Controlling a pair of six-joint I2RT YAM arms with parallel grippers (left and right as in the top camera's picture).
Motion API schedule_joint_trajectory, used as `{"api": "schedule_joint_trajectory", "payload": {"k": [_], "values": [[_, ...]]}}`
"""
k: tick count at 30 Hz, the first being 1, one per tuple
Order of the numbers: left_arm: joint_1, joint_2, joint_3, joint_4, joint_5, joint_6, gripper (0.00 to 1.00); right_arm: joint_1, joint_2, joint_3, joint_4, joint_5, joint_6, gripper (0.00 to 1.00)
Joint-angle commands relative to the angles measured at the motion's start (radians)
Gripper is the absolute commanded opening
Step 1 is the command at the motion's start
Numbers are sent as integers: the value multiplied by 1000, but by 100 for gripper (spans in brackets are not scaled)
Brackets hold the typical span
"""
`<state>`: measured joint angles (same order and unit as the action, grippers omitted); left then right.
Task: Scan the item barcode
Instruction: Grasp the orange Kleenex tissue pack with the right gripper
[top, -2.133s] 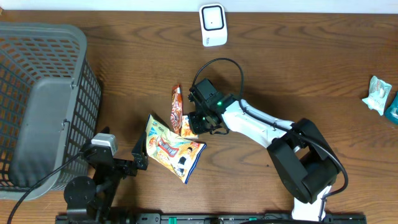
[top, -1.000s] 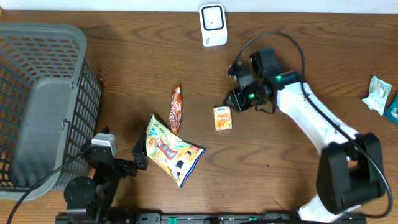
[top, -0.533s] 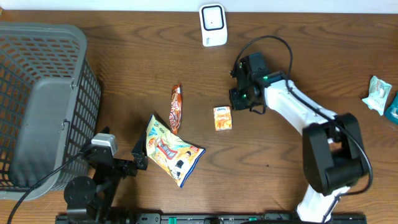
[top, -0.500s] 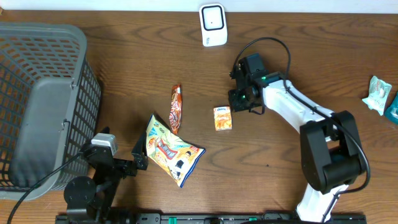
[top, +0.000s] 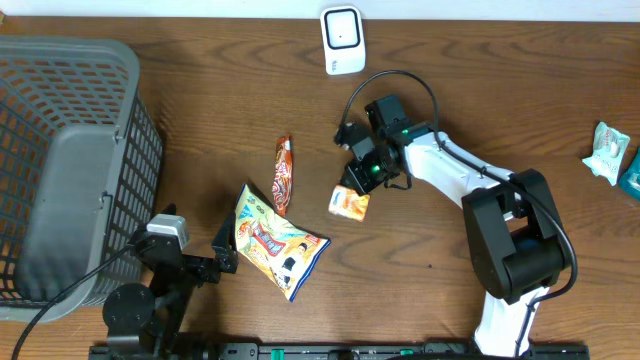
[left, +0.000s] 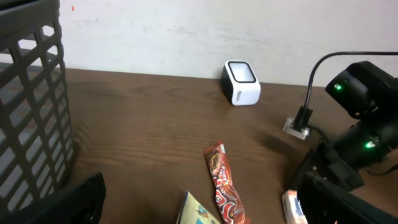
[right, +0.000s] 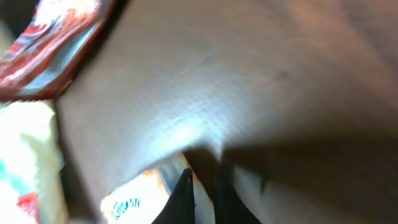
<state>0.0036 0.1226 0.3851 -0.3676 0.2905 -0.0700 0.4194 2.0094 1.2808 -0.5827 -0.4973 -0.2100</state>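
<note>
A small orange-and-white box (top: 350, 204) lies tilted on the table, mid-way between the scanner and the front edge. My right gripper (top: 360, 183) is shut, its tips pressed down at the box's upper right edge. In the right wrist view the two dark fingers (right: 202, 177) stand close together against the box (right: 134, 199); I cannot tell whether they pinch it. The white scanner (top: 341, 40) stands at the back edge, also seen as the scanner (left: 240, 82). My left gripper (top: 226, 250) rests open at the front left, holding nothing.
A brown-red wrapped bar (top: 284, 174) and a yellow snack bag (top: 275, 240) lie left of the box. A dark mesh basket (top: 70, 170) fills the left side. Pale teal packets (top: 608, 150) sit at the right edge. The right arm's cable (top: 390, 78) loops toward the scanner.
The right gripper moved right and back from beside the wrapped bar, then onto the box and shut. The box slid slightly forward-left and turned. The left arm has not moved.
</note>
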Motion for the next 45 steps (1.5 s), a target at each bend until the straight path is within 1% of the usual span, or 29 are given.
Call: {"api": "schedule_joint_trajectory", "payload": {"k": [1, 2, 4, 6, 7, 8, 10, 11, 12, 13, 15, 16, 18, 22, 26, 30, 33, 37, 39, 41, 43, 45], "values": [[-3, -2, -5, 1, 16, 14, 98, -1, 5, 87, -98, -108, -222, 5], [-3, -2, -5, 1, 16, 14, 98, -1, 5, 122, -148, -99, -245, 6], [-3, -2, -5, 1, 16, 14, 98, -2, 4, 200, -235, -51, -236, 7], [-3, -2, -5, 1, 16, 14, 98, -2, 3, 289, -327, 26, -167, 11], [-3, -2, -5, 1, 16, 14, 98, -2, 0, 336, -376, 76, -107, 11], [-3, -2, -5, 1, 16, 14, 98, -2, -3, 418, -474, 159, 13, 20], [-3, -2, -5, 1, 16, 14, 98, -6, -9, 471, -550, 192, 135, 73], [-3, -2, -5, 1, 16, 14, 97, -9, -10, 480, -572, 192, 185, 84], [-3, -2, -5, 1, 16, 14, 98, -14, -10, 480, -587, 192, 227, 88], [-3, -2, -5, 1, 16, 14, 98, -19, -10, 473, -595, 193, 258, 88], [-3, -2, -5, 1, 16, 14, 98, -27, -10, 431, -595, 192, 303, 79], [-3, -2, -5, 1, 16, 14, 98, -30, -10, 404, -596, 192, 320, 73], [-3, -2, -5, 1, 16, 14, 98, -32, -10, 353, -591, 186, 330, 64], [-3, -2, -5, 1, 16, 14, 98, -29, -10, 248, -533, 126, 329, 55], [-3, -2, -5, 1, 16, 14, 98, -28, -10, 161, -430, 124, 347, 57], [-3, -2, -5, 1, 16, 14, 98, -27, -10, 81, -329, 120, 455, 54], [-3, -2, -5, 1, 16, 14, 98, -25, -10, 37, -271, 100, 506, 54], [-3, -2, -5, 1, 16, 14, 98, -20, -10, -6, -218, 45, 510, 54], [-3, -2, -5, 1, 16, 14, 98, -13, -10, -25, -189, 42, 514, 59], [-3, -2, -5, 1, 16, 14, 98, -5, -10, -41, -170, 42, 533, 59], [-3, -2, -5, 1, 16, 14, 98, 3, -10, -51, -167, 42, 536, 58], [-3, -2, -5, 1, 16, 14, 98, 13, -10, -59, -167, 43, 535, 54]]}}
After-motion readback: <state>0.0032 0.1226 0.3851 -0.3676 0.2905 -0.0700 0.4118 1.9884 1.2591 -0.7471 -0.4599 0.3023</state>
